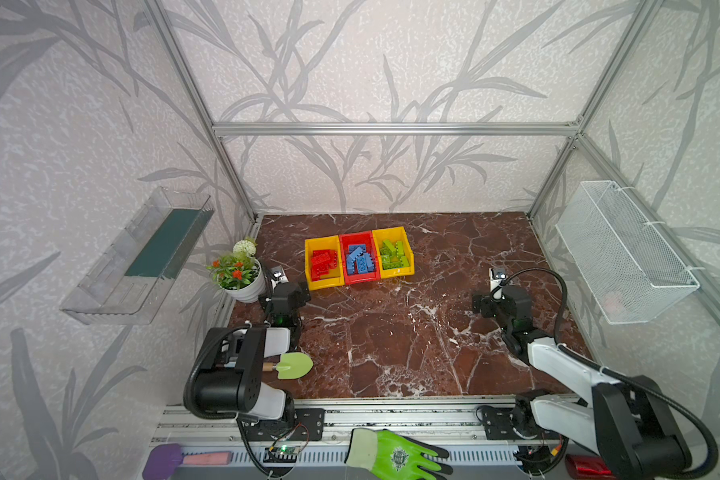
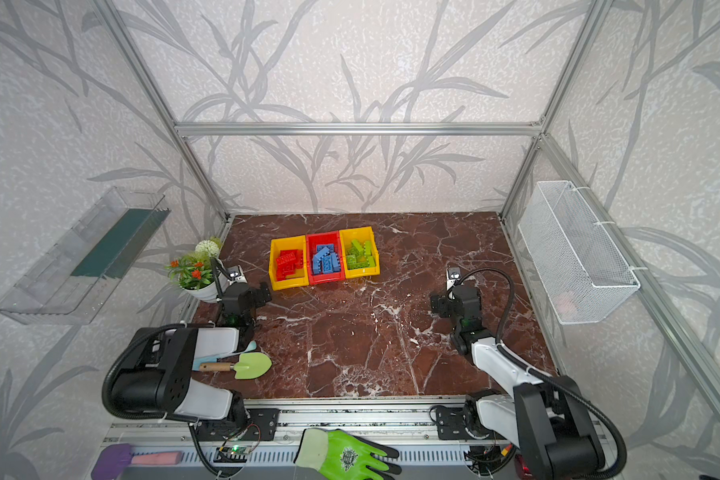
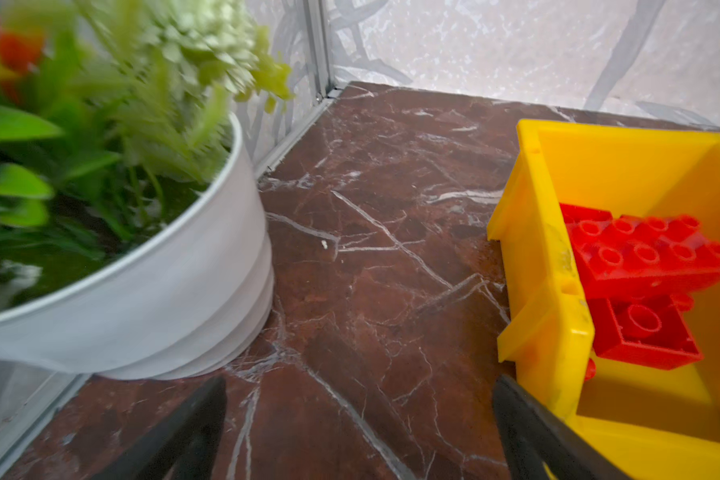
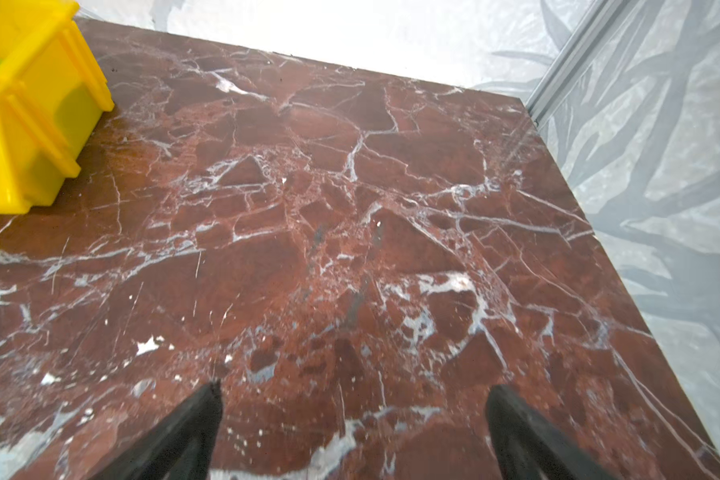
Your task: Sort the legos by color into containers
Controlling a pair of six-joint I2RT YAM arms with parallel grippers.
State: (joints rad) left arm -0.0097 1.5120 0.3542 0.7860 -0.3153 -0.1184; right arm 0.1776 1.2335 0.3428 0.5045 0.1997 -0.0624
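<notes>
The legos [image 2: 324, 259] all lie inside the containers [image 2: 325, 279]. In both top views I find none loose on the table [image 1: 391, 353]. The red bricks [image 1: 323, 262] are in the left yellow bin [image 1: 324, 284], the blue bricks [image 1: 359, 259] in the red middle bin [image 1: 360, 278], and the lime green bricks [image 1: 393, 253] in the right yellow bin [image 1: 396, 272]. They are glossy, studded blocks, heaped at mixed angles, some flat and some on edge. No color looks mixed into another's bin.

The row of bins runs side to side, parallel to the table's far edge, in the far half and a little left of centre.

My left gripper [image 3: 360, 386] is the nearer one. Its jaws stand wide with nothing between them. In the left wrist view the left yellow bin's near corner sits right against one fingertip, and I cannot tell whether they touch. The white plant pot [image 3: 163, 299] is close on the other side.

My right gripper [image 4: 355, 388] is also spread wide and empty. It is over bare table, well apart from the right yellow bin and toward the table's right edge.

I judge the sorting finished. Any move of my left arm should draw away from that bin corner without nudging it.
</notes>
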